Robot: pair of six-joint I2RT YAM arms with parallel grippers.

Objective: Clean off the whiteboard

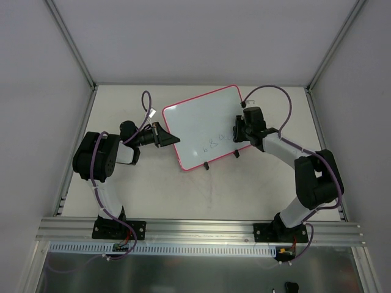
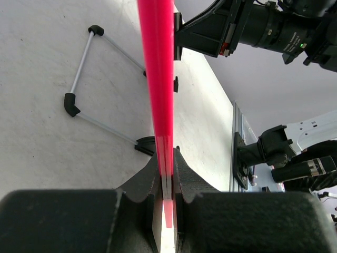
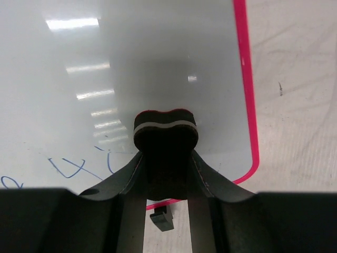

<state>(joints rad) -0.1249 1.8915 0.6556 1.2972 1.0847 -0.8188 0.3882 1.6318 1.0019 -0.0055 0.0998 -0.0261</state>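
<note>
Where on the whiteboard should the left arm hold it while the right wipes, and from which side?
Take the whiteboard by the thin pink frame on its left edge, coming from the left, fingers on either face. It is flat and thin, so only an edge fits, and this edge lies clear of the blue writing and eraser. The left gripper is shut there now.

The setting is a robotics laboratory test cell. A matte off-white tabletop (image 1: 201, 195) is enclosed by plain pale grey wall panels (image 1: 201, 36), which are joined at the corners by slanting silver aluminium struts (image 1: 70, 43). Two black-and-white jointed robot arms (image 1: 314, 180) are bolted to a ribbed silver aluminium rail (image 1: 201, 229) at the near edge. A white slotted cable duct (image 1: 201, 249) is fixed just below the rail, and thin purple cables (image 1: 272, 88) are left exposed along the arms.
</note>
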